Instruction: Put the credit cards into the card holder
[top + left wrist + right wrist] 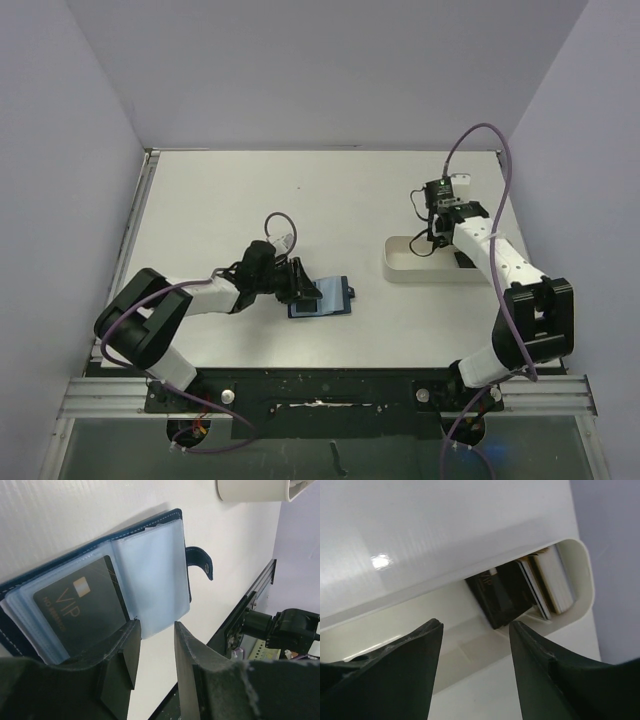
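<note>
While hovering with jaws parted, grip nothing.
Left gripper (156, 630): half open, holder (152, 570) with card (82, 605) just ahead. Right gripper (476, 625): open, cards (500, 597) ahead in tray (584, 587).

The card holder (325, 298) lies on the table (300, 190), left of the tray (405, 265) holding credit cards (520, 592).

Overhead view; two close wrist views

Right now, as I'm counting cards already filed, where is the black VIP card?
Left wrist view, picture's left: the black VIP card sits under a clear sleeve of the open card holder, just beyond the left pincer.
</note>
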`<state>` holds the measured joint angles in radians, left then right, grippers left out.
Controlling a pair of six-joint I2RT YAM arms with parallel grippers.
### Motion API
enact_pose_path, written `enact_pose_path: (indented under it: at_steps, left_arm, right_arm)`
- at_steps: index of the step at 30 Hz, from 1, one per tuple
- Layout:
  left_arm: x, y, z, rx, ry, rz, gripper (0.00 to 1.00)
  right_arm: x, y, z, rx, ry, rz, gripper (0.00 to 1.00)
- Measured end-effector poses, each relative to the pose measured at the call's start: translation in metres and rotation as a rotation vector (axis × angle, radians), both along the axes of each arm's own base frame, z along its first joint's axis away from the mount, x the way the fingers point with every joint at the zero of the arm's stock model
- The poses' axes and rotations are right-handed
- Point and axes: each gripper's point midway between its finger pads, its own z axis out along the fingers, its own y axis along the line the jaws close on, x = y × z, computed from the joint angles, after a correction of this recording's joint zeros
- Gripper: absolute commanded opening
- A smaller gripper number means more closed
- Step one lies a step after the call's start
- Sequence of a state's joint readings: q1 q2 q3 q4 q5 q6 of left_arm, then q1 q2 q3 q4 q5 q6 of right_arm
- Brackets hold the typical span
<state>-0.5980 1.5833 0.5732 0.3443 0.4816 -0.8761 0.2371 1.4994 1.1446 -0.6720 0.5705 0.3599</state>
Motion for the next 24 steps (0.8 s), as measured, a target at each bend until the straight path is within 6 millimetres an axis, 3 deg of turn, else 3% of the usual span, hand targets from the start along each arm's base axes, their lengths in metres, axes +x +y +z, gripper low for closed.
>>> enact_pose_path:
  at_steps: [4,10,15,24]
  left_arm:
    - [-0.006,-0.004,0.000,0.002,0.006,-0.017,0.33]
    - [-0.011,-0.006,0.006,-0.001,-0.001,-0.028,0.33]
    - [-0.011,-0.007,0.013,-0.012,-0.018,-0.032,0.34]
    - [-0.012,-0.006,0.012,-0.008,-0.014,-0.035,0.35]
  right_arm:
    - [-0.003,-0.038,-0.005,-0.075,0.043,-0.075,0.51]
    - [-0.017,-0.083,-0.031,-0.118,0.154,-0.142,0.52]
    - [-0.016,-0.091,-0.047,-0.137,0.205,-0.136,0.45]
    - [-0.010,-0.098,-0.066,-0.178,0.251,-0.123,0.46]
